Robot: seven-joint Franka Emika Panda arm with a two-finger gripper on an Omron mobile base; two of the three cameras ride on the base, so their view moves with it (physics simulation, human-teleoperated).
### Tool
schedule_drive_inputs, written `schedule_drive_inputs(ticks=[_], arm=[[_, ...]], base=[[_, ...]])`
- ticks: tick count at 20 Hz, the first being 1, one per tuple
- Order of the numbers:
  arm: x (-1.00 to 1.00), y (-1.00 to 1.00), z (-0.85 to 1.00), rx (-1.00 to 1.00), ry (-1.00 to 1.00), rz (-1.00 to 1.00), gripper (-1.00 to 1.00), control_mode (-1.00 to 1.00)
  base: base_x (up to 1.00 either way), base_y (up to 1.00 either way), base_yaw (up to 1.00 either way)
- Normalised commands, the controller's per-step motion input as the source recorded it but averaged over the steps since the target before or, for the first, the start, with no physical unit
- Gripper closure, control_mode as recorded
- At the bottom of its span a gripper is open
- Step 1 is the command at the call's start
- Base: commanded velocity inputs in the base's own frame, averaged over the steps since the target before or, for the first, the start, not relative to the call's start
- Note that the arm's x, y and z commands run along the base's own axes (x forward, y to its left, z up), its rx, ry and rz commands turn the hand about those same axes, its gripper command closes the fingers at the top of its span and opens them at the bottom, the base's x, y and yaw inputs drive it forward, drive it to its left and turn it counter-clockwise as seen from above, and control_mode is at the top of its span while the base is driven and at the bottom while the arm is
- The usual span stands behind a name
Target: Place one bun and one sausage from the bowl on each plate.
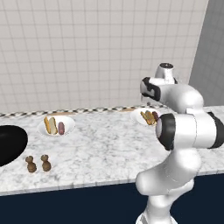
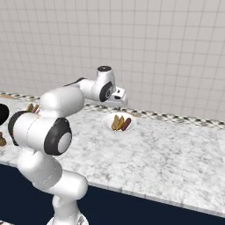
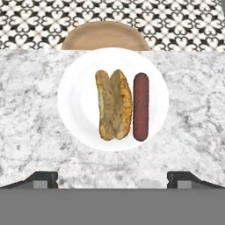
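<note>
My hand [image 3: 112, 178] hangs spread wide and empty, directly above the near plate [image 3: 74, 103]. Bun [image 3: 114, 105] and dark sausage [image 3: 140, 107] lie side by side on it, long axes pointing away from me. Far plate [image 1: 68, 122] also carries its pair; bowl [image 1: 11, 144] sits at the tabletop's [image 1: 105, 148] left end. Judged complete.

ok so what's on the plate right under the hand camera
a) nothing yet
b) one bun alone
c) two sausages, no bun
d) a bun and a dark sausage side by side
d: in the hand view the plate holds a split bun with a dark reddish sausage lying alongside it.
</note>
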Motion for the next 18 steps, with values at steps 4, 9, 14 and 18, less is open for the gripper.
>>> schedule_drive_inputs(ticks=[4, 9, 14, 18], arm=[[-1.00, 0.94, 0.78, -0.18, -0.29, 0.00, -1.00, -1.00], [-1.00, 1.00, 0.51, -0.14, -0.11, 0.00, -1.00, -1.00], [-0.96, 0.52, 0.15, -0.01, -0.16, 0.00, -1.00, -1.00], [-0.56, 0.31, 0.09, 0.00, -0.07, 0.00, -1.00, -1.00]], base=[[0.00, 0.00, 0.00], [0.00, 0.00, 0.00], [0.00, 0.00, 0.00], [0.00, 0.00, 0.00]])
